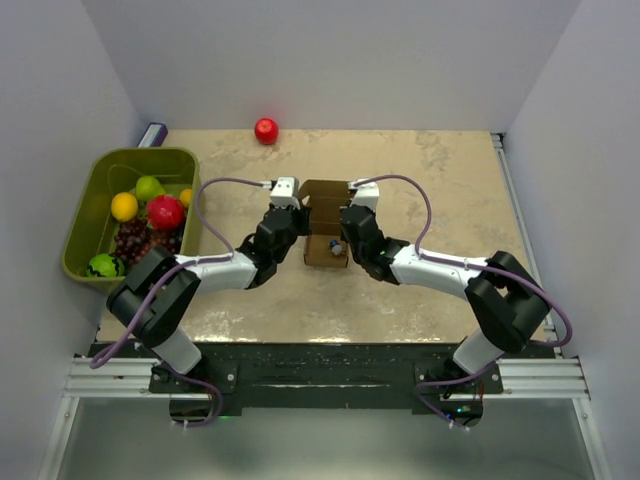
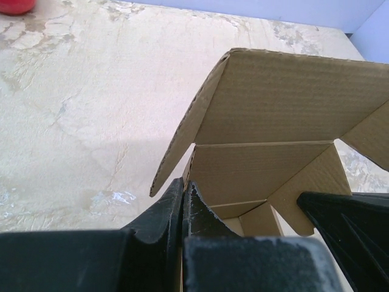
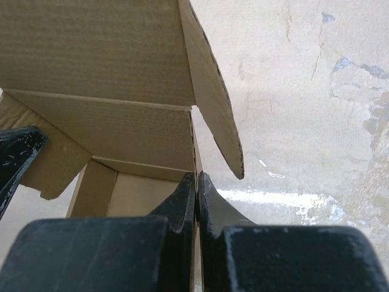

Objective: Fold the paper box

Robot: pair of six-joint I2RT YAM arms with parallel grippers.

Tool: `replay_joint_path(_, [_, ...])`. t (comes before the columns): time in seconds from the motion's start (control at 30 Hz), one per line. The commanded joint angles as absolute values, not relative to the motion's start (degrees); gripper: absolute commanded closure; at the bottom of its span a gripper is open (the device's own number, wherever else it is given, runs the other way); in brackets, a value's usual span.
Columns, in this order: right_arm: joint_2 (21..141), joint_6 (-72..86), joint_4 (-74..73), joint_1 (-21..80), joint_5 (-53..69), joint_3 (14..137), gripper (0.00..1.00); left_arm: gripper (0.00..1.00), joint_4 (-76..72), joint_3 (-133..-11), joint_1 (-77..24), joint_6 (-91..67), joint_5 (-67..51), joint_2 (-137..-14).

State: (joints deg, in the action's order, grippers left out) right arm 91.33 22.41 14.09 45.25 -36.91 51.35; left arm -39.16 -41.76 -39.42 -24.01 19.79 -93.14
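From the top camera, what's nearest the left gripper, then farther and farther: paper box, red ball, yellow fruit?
1. paper box, pinched by the left gripper.
2. red ball, at the far edge.
3. yellow fruit, in the green bin at left.

On the left I see a green bin (image 1: 130, 160) holding a yellow fruit (image 1: 124, 206), a green apple (image 1: 149, 187), a red apple (image 1: 166, 212) and dark grapes (image 1: 135, 240). A small red ball (image 1: 266, 131) (or fruit, I cannot tell) sits alone at the far edge of the beige table (image 1: 440, 170).
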Motion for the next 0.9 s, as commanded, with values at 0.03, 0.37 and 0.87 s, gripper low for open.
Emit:
replay_joint_path(0.03, [91.05,27.15,10.64,46.32,-40.25,50.10,1.00,1.00,-29.97,-36.57,-40.95,-27.59,16.35,-95.01])
replay_joint_path(0.37, [91.14,30.93,7.21,47.11,-41.48,48.96,1.00,1.00,-29.62,-34.63,-42.98,-28.92,17.75,-95.89])
replay_joint_path(0.87, [84.39,32.70,0.45,48.34,-38.94,48.52,0.39,1.00,-28.56,-32.96,-48.16,-26.90,30.21,-94.57])
